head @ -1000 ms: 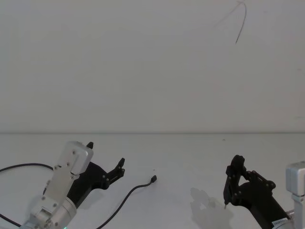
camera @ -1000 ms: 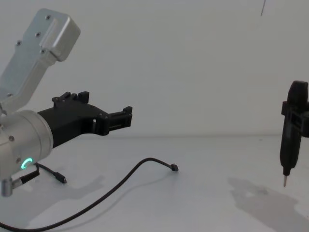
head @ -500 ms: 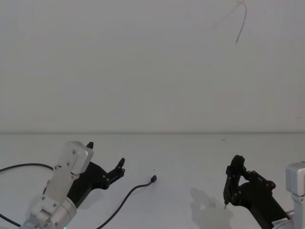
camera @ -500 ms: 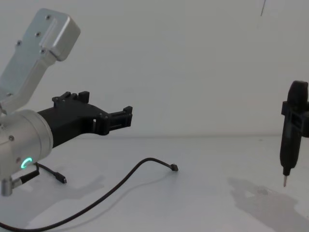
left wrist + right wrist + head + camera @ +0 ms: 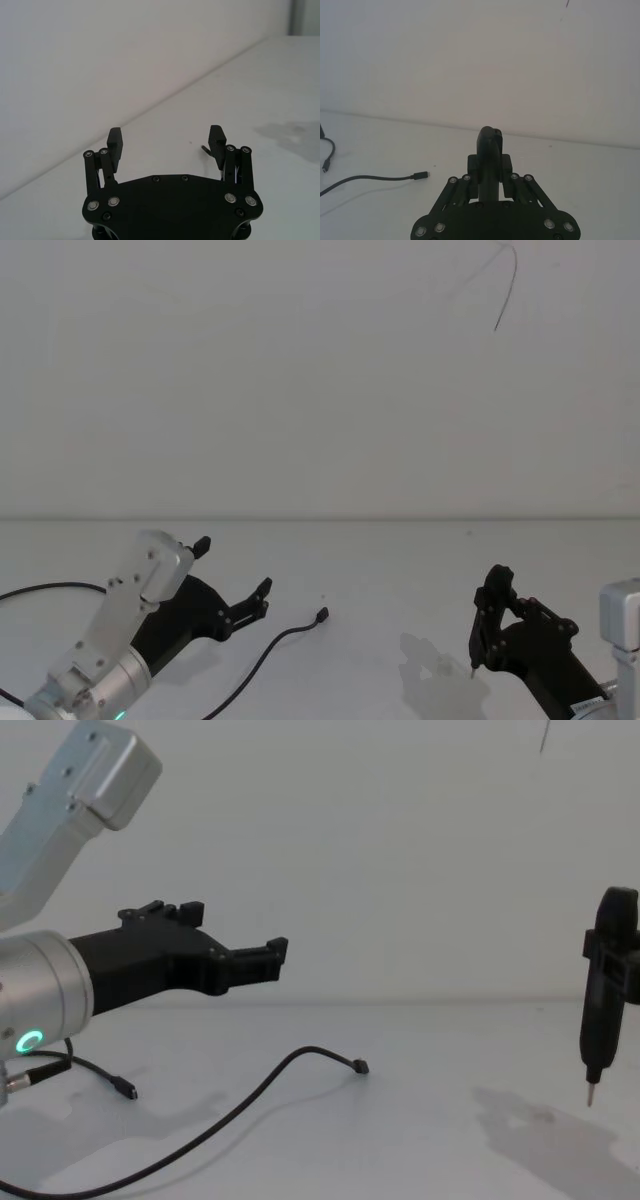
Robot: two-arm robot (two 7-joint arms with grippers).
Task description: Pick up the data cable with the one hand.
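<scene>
The left pincer [image 5: 233,566] hangs above the white tabletop [image 5: 390,560] on the left side, its two fingers spread wide with nothing between them. The data cable [image 5: 262,657] lies loose on the tabletop, curving up from the near left to its small plug [image 5: 322,616]. The plug rests just right of the spread fingertips and apart from them. Well to the right, the right pincer [image 5: 473,660] reaches forward, its fingers closed on a black pen-like tool that points downward.
</scene>
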